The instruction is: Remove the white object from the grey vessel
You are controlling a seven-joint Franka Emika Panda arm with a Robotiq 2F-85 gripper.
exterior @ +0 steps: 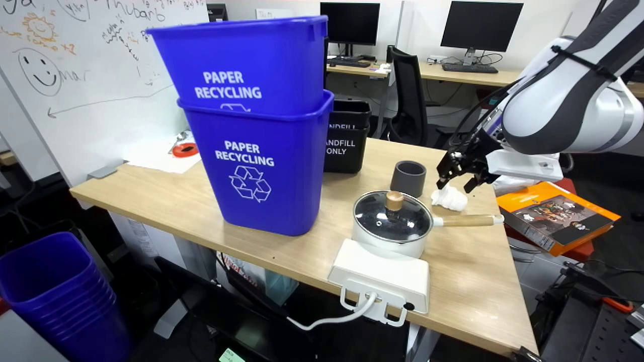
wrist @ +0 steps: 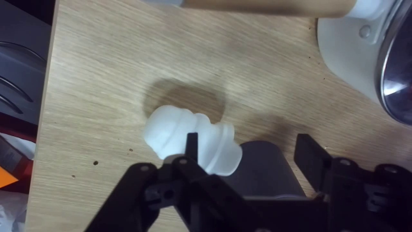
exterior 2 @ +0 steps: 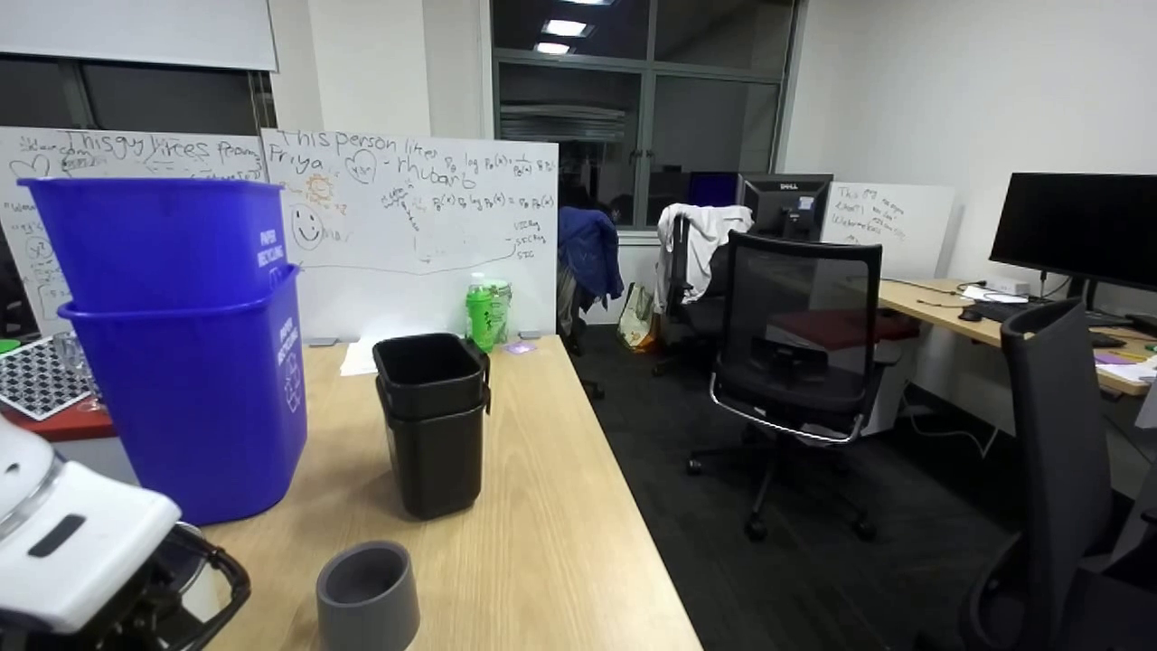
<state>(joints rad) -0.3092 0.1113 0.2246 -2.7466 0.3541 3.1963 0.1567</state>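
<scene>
The white object (exterior: 450, 198), a ribbed rounded piece, lies on the table beside the grey vessel (exterior: 408, 179). The vessel is a dark grey cup standing upright; it also shows in an exterior view (exterior 2: 362, 615), where the white object is hidden. My gripper (exterior: 456, 185) is open just above the white object. In the wrist view my gripper (wrist: 247, 136) has one finger in front of the white object (wrist: 169, 129) and the other apart to the right. Nothing is clamped. The vessel (wrist: 260, 167) shows between the fingers, partly hidden by the gripper body.
A white pot (exterior: 392, 223) with a glass lid and wooden handle stands close by, behind a white box (exterior: 380, 274) at the table edge. Stacked blue bins (exterior: 261, 166) and black bins (exterior 2: 434, 434) stand farther along. An orange box (exterior: 558, 216) lies beyond the table's end.
</scene>
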